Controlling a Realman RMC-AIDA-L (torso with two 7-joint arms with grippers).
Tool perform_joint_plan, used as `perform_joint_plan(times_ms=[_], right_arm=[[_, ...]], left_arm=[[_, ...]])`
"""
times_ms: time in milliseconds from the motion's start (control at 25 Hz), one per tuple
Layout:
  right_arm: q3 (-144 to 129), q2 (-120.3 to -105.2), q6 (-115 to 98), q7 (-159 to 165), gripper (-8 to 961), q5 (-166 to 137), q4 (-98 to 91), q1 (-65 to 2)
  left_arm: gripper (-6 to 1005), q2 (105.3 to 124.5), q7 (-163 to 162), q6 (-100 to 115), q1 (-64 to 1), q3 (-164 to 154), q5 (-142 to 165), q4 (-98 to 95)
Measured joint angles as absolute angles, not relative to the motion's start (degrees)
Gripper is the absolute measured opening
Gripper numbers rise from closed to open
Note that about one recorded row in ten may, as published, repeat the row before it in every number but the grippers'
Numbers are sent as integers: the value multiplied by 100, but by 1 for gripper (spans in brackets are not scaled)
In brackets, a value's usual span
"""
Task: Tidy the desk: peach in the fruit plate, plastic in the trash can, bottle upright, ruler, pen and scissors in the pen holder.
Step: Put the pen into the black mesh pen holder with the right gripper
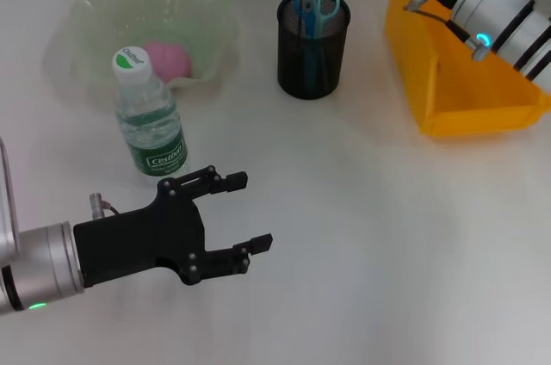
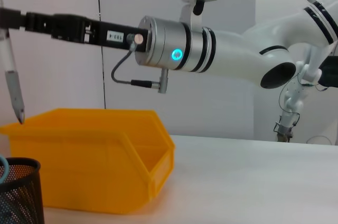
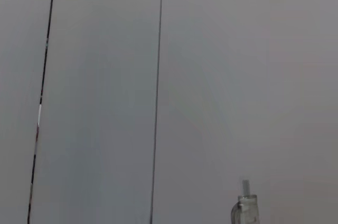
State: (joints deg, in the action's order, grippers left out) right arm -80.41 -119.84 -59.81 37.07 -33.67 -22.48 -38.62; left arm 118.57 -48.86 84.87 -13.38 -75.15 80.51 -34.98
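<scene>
White table. Left hand low over it, fingers spread, holding nothing, just beside upright water bottle. Peach in green fruit plate. Scissors in black mesh pen holder. Right hand above holder, pinching pen tip-down. Yellow bin alongside.

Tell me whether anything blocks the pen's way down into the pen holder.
Nothing visible does. The pen hangs tip-down from the right gripper, above and behind the pen holder, beside the yellow bin. The holder's mouth is open, with only the scissors and ruler standing inside. The left gripper is open, far off near the bottle.
</scene>
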Motion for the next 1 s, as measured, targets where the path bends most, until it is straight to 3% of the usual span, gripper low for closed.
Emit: perform_joint_plan(times_ms=[680,1000], right_arm=[[-8245,-11988,-5377,3541,117,-3360,-1660,-4353],[-8511,-11988,-5334,3541,165,-3361,-1626,-4330]], left_arm=[[797,11856,-4894,8543,-1321,-7517,8050,-3507],[797,11857,-4896,8543,-1341,-7523,8050,-3507]])
